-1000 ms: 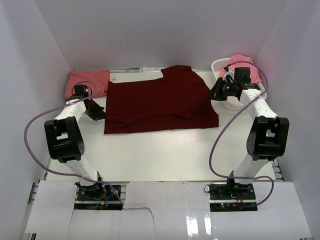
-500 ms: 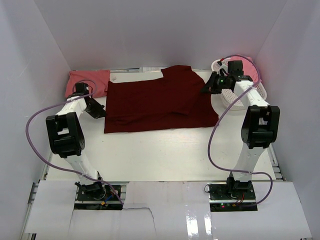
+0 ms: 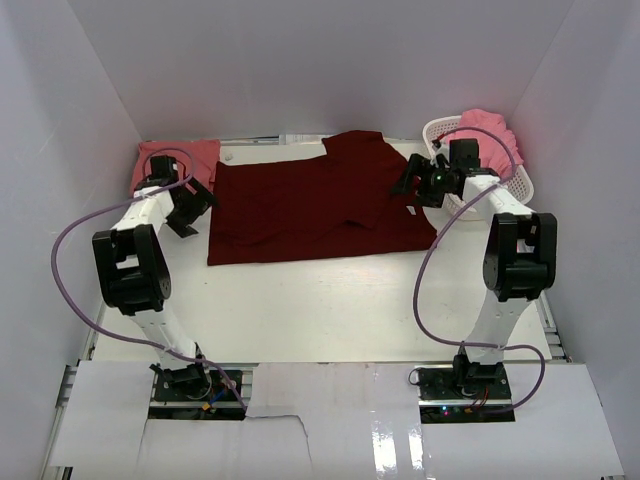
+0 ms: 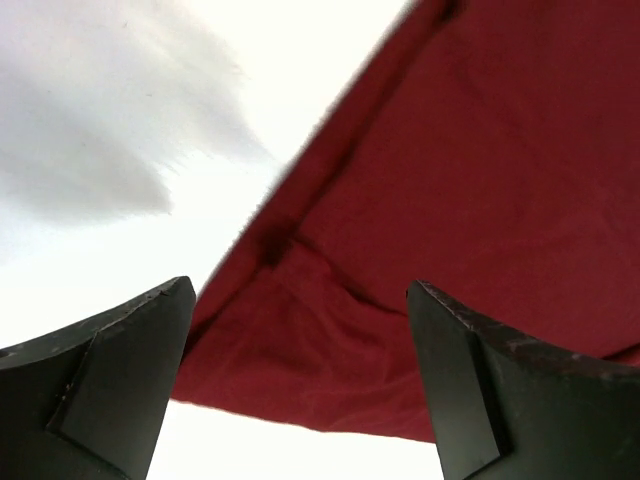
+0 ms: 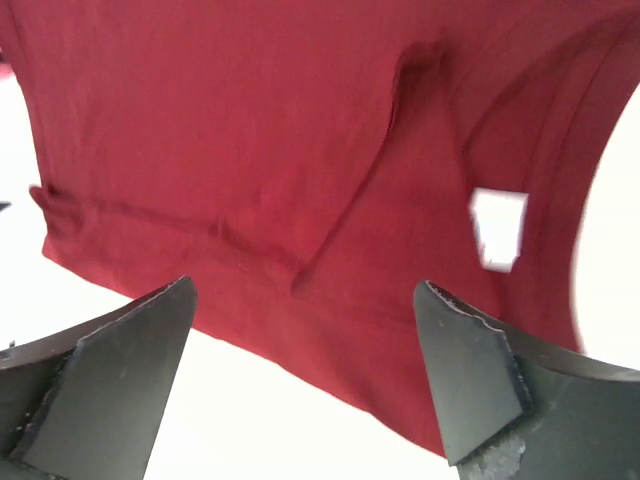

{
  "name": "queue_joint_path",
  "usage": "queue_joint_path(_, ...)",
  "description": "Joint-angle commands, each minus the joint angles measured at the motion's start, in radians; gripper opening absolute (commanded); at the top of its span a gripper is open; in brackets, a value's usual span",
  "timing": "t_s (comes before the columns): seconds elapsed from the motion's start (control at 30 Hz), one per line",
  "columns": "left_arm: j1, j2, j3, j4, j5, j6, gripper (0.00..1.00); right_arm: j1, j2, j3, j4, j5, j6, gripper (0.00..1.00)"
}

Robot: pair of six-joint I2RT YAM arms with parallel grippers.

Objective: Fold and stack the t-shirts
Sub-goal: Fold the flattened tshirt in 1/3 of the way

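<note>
The large dark maroon t-shirt (image 3: pixel 320 205) lies spread flat across the middle of the table, with a folded-over flap at its back right. My left gripper (image 3: pixel 193 206) stands open at the shirt's left edge. In the left wrist view its fingers (image 4: pixel 120 385) frame the maroon corner (image 4: pixel 330 360) and hold nothing. My right gripper (image 3: pixel 408 188) is open over the shirt's right edge, above maroon cloth (image 5: pixel 250 150) and a white label (image 5: pixel 497 228). A salmon t-shirt (image 3: pixel 178 156) lies at the back left. A lighter pink t-shirt (image 3: pixel 492 128) rests in the basket.
The white perforated basket (image 3: pixel 518 186) stands at the back right, just behind my right arm. White walls close in the table on the left, back and right. Bare white tabletop (image 3: pixel 320 310) stretches between the maroon shirt and the arm bases.
Both grippers went from shut to open. The right gripper came down lower over the maroon shirt's right edge. The left gripper shifted slightly back along the left edge.
</note>
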Motion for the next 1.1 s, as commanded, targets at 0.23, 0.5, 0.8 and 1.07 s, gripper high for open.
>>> queue_joint_path(0.23,-0.264,-0.244,-0.053,0.076,-0.059,-0.001,0.98,0.079,-0.102,-0.284,0.235,-0.133,0.076,0.74)
queue_joint_path(0.5,-0.279,-0.186,-0.064,0.087,-0.047,-0.04,0.98,0.124,-0.012,-0.267,0.312,-0.142,0.128,0.58)
queue_joint_path(0.8,-0.285,-0.179,-0.053,0.076,-0.084,-0.017,0.98,0.165,0.099,-0.201,0.31,-0.13,0.156,0.61)
queue_joint_path(1.07,-0.285,-0.161,-0.042,0.067,-0.095,-0.011,0.98,0.176,0.13,-0.196,0.355,-0.118,0.162,0.42)
